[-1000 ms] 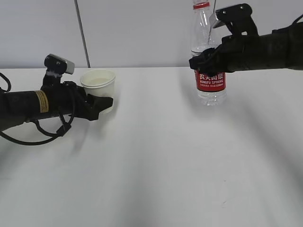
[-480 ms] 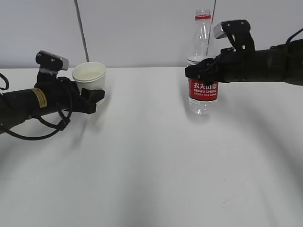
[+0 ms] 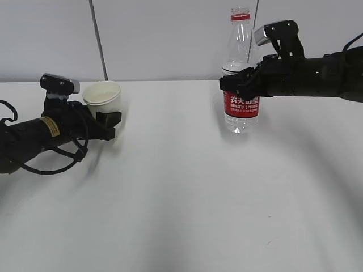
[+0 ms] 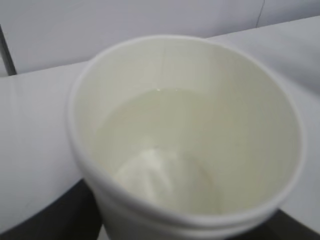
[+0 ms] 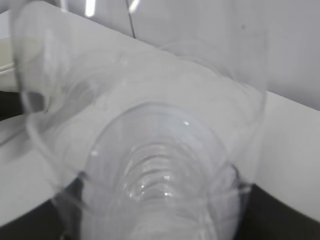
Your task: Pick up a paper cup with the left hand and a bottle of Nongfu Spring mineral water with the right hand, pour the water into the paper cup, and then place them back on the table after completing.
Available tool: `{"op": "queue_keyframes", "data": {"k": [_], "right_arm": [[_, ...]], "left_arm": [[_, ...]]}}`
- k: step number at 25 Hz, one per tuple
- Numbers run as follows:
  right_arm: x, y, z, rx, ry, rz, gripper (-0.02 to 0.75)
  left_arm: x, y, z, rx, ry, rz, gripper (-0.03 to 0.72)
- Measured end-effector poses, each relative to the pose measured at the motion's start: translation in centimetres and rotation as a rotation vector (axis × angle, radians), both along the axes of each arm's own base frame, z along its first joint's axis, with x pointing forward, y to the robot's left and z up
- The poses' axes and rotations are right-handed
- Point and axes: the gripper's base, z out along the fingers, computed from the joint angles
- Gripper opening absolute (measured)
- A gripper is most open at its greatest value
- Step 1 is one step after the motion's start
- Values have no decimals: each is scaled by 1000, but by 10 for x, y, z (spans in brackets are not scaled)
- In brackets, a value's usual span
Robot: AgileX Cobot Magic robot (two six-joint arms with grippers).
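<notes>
Item one: your left hand [image 3: 108, 122], low at the far left of the table [image 3: 181, 198]. Its jaws are clamped on the cup [image 3: 103, 97], which sits upright with its base at or just above the tabletop; you cannot tell which from here. In the left wrist view the cup [image 4: 185, 135] fills the picture, and water [image 4: 165, 160] lies in its lower part, well below the rim.

Item two: your right hand [image 3: 241, 82], reaching in from the right at the far side. Its jaws are clamped round the bottle [image 3: 241, 73] just above the red label. The bottle stands upright, its base on or barely off the table, its neck open with a red ring and no cap. It looks almost drained, only clear plastic showing above and below the label. In the right wrist view the bottle [image 5: 150, 150] is a blurred clear wall close to the lens.

Item three: surroundings. Cup and bottle are well apart, with bare white tabletop between them. A loose black cable [image 3: 51, 161] loops beside your left arm. Behind, a grey wall with a dark vertical strip [image 3: 99, 39] rising just behind the cup.
</notes>
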Motion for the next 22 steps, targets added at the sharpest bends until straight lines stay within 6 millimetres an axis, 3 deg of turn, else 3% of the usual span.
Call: {"op": "queue_keyframes", "data": {"k": [14, 22], "right_arm": [[0, 0, 1, -9, -17, 12, 389], [0, 0, 0, -19, -27, 15, 388]], "left_arm": [[-1, 1, -29, -7, 10, 12, 410], [0, 0, -31, -19, -3, 11, 410]]}}
